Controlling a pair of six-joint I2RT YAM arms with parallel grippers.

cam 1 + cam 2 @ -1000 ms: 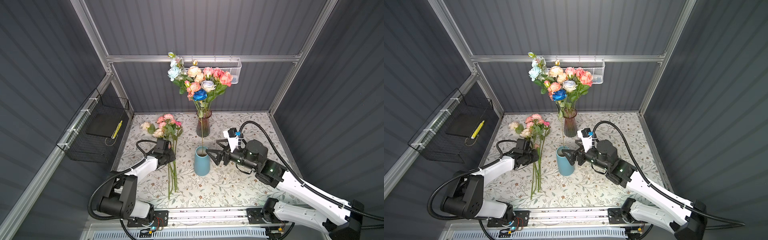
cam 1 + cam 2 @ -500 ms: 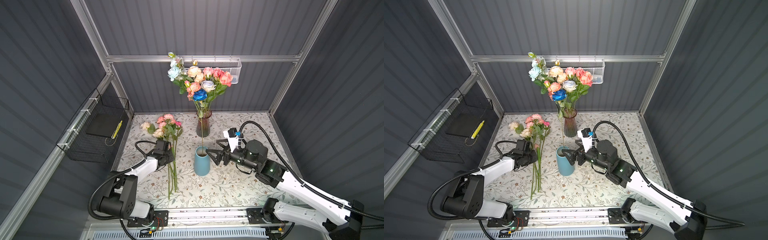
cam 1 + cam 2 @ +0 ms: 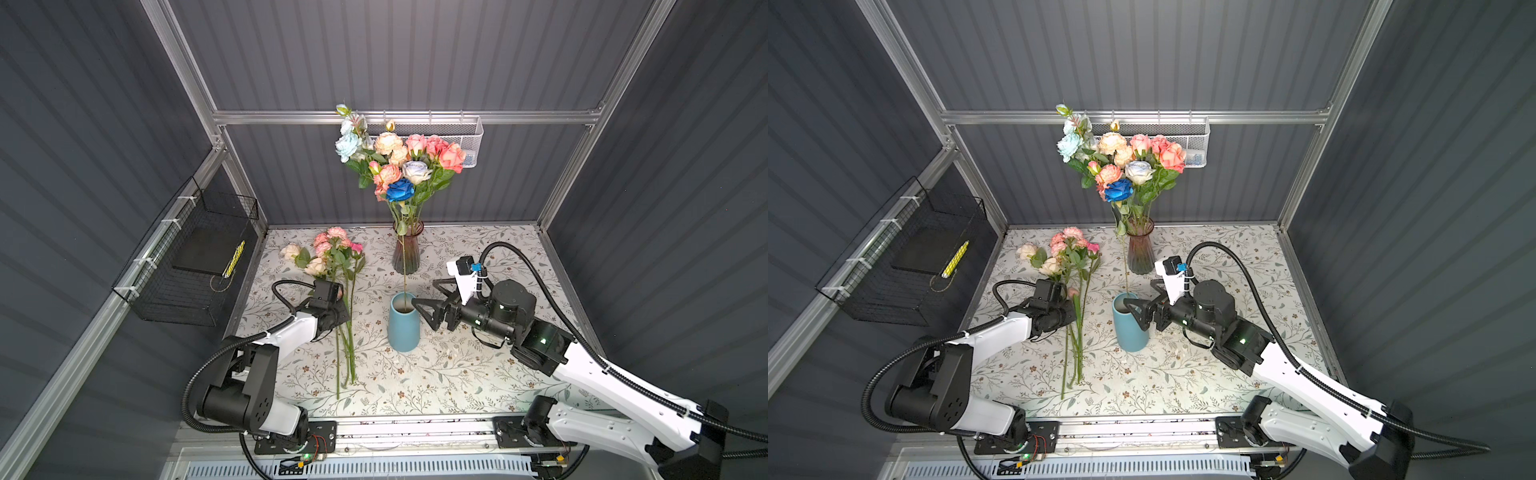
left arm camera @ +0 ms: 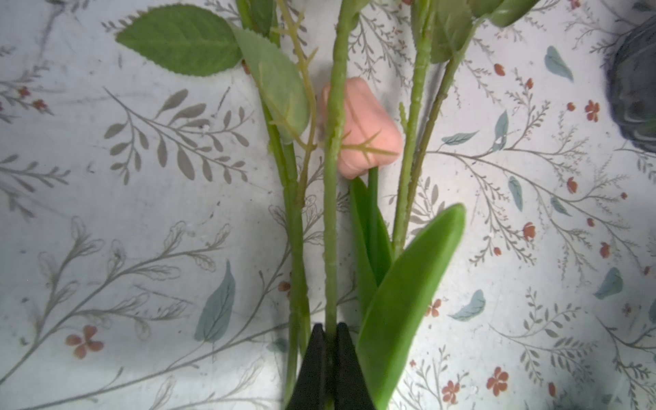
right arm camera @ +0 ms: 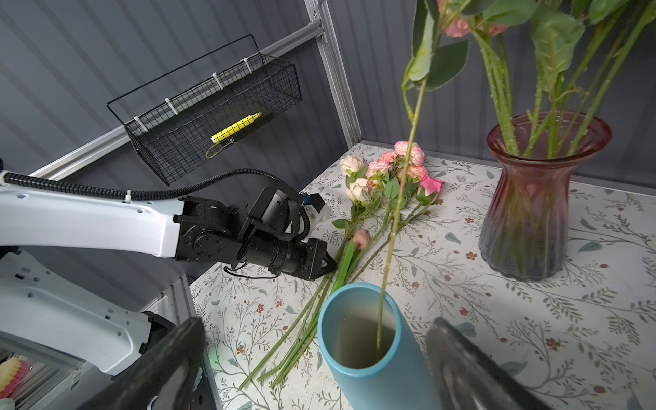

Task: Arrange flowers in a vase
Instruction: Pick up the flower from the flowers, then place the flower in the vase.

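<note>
Left hand (image 4: pixel 330 329) clamps one thin green artificial flower stem (image 4: pixel 332 213) mid-length, near the blue cylindrical vase (image 3: pixel 403 328); probably light, springy. Right hand (image 3: pixel 424 291) gapes empty.

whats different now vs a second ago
The left jaws closed onto one thin green flower stem among the pink and cream flowers lying on the tablecloth. Unchanged: right jaws wide open beside the tall blue cylinder vase, bouquet in the red glass vase.

Upright flowers (image 3: pixel 413 171) fill pink vase (image 3: pixel 408 255); loose flowers (image 3: pixel 328 246) lie flat nearby
</note>
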